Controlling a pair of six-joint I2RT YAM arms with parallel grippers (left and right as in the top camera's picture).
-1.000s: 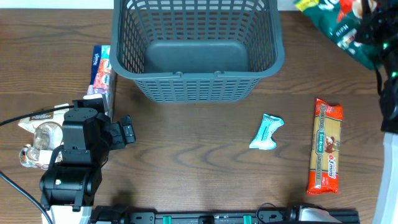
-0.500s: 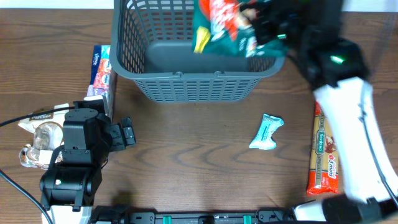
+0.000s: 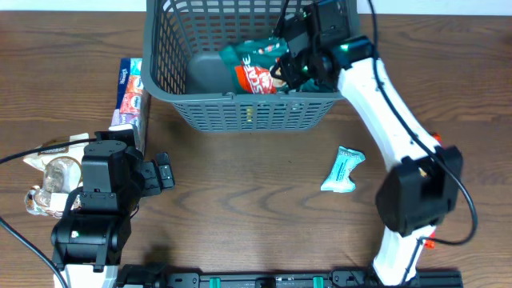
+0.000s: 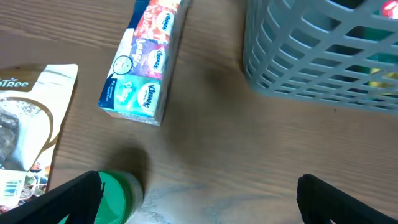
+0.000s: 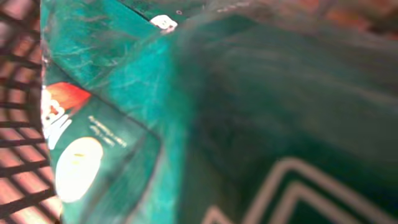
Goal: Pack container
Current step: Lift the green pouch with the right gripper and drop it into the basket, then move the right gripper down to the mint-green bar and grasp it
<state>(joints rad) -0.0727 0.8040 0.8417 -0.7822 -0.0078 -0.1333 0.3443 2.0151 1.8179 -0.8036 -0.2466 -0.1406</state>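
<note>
The dark grey slatted container (image 3: 240,98) stands at the back middle of the table; its corner shows in the left wrist view (image 4: 311,56). A green and red snack bag (image 3: 252,68) lies tilted inside it. My right gripper (image 3: 298,64) reaches down into the container and is shut on the bag, which fills the right wrist view (image 5: 186,112) and hides the fingers. My left gripper (image 3: 164,170) is open and empty high over the table at the front left, well apart from the container (image 4: 199,199).
A Kleenex tissue pack (image 3: 130,86) (image 4: 146,62) lies left of the container. A clear snack bag (image 3: 52,156) (image 4: 31,124) and a green-capped item (image 4: 118,196) sit by the left arm. A small light blue wrapper (image 3: 344,170) lies at centre right. The right arm hides most of the orange pasta pack.
My right arm swung in from the back right with the green snack bag, passed over the container's rim and lowered it inside. The left arm has not moved.
</note>
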